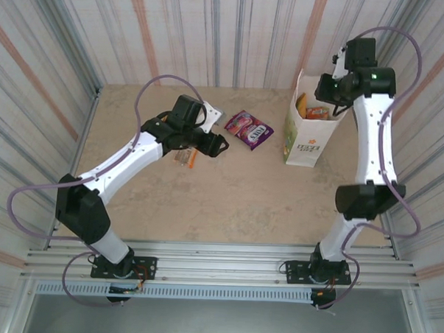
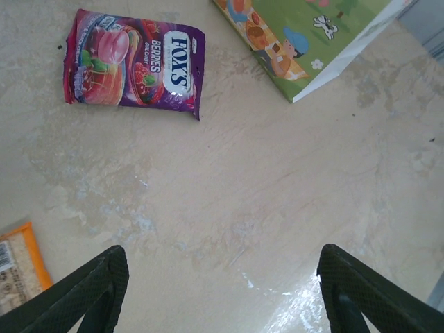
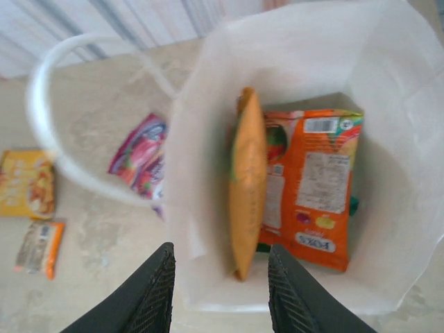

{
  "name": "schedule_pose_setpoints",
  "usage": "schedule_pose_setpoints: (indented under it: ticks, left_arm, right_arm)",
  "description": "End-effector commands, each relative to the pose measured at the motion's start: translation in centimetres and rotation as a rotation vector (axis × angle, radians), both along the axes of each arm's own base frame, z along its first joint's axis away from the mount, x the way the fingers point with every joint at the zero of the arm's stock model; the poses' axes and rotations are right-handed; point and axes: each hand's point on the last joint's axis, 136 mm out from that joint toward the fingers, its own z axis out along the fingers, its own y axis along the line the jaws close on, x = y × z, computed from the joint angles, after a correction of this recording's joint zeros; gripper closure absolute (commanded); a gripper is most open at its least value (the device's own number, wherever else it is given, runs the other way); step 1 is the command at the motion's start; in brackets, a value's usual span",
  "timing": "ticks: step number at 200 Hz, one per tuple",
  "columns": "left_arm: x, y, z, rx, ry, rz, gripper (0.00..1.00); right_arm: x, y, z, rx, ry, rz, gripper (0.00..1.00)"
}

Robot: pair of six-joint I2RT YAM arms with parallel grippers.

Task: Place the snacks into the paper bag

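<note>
Trouble I foresee: left end effector [image 2: 220, 295], open and empty, skidding the glossy purple packet [image 2: 132, 66]; right end effector [image 3: 218, 286], open and empty, toppling the paper bag [image 3: 409, 180].

One white paper bag [image 3: 298, 48], two snack packets [image 3: 309, 187] visible inside it, three loose packets [image 3: 139, 156] outside

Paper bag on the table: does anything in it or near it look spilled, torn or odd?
Nothing looks spilled or torn. The paper bag stands upright. Inside, the yellow-orange packet stands on its edge beside the orange-red packet, a little untidy. The purple packet lies flat on the table, outside the bag.
</note>
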Motion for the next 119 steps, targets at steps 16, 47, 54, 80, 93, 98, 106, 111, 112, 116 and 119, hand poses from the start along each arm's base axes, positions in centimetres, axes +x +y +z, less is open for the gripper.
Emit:
schedule_pose_setpoints:
  ticks: [16, 47, 54, 80, 93, 98, 106, 111, 112, 116, 119]
  left_arm:
    - [2.9, 0.3, -0.4, -0.156, 0.155, 0.110, 0.26]
    - [6.6, 1.0, -1.6, -0.272, 0.272, 0.169, 0.29]
    - [7.4, 0.9, -1.9, -0.278, 0.282, 0.176, 0.30]
    - [10.2, 0.2, -3.1, -0.277, 0.297, 0.189, 0.30]
    - [11.4, -0.3, -4.1, -0.280, 0.318, 0.200, 0.30]
    - [12.0, -0.4, -4.5, -0.280, 0.323, 0.207, 0.30]
    - [12.7, -0.6, -4.8, -0.284, 0.329, 0.219, 0.30]
    - [13.3, -0.8, -5.9, -0.281, 0.346, 0.225, 0.30]
    - [13.4, -0.8, -6.1, -0.281, 0.349, 0.226, 0.30]
    - [13.8, -0.9, -6.5, -0.280, 0.351, 0.231, 0.30]
    - [14.0, -1.0, -6.9, -0.277, 0.354, 0.236, 0.30]
  right_arm:
    - [-3.8, 2.7, 0.8, 0.082, -0.197, 0.073, 0.63]
    - [-6.7, 4.4, -1.0, 0.162, -0.309, 0.122, 0.61]
    - [-7.2, 4.7, -1.5, 0.169, -0.317, 0.132, 0.60]
    - [-8.7, 5.8, -3.2, 0.176, -0.305, 0.164, 0.59]
    - [-9.2, 6.3, -4.0, 0.178, -0.290, 0.181, 0.59]
    - [-9.3, 6.4, -4.4, 0.178, -0.285, 0.183, 0.58]
    - [-9.5, 6.8, -4.8, 0.183, -0.282, 0.190, 0.58]
    - [-9.5, 7.0, -5.1, 0.187, -0.282, 0.196, 0.58]
    - [-9.6, 7.0, -5.1, 0.188, -0.284, 0.198, 0.58]
    - [-9.6, 7.2, -5.2, 0.191, -0.285, 0.202, 0.58]
    - [-9.6, 7.3, -5.4, 0.191, -0.285, 0.201, 0.58]
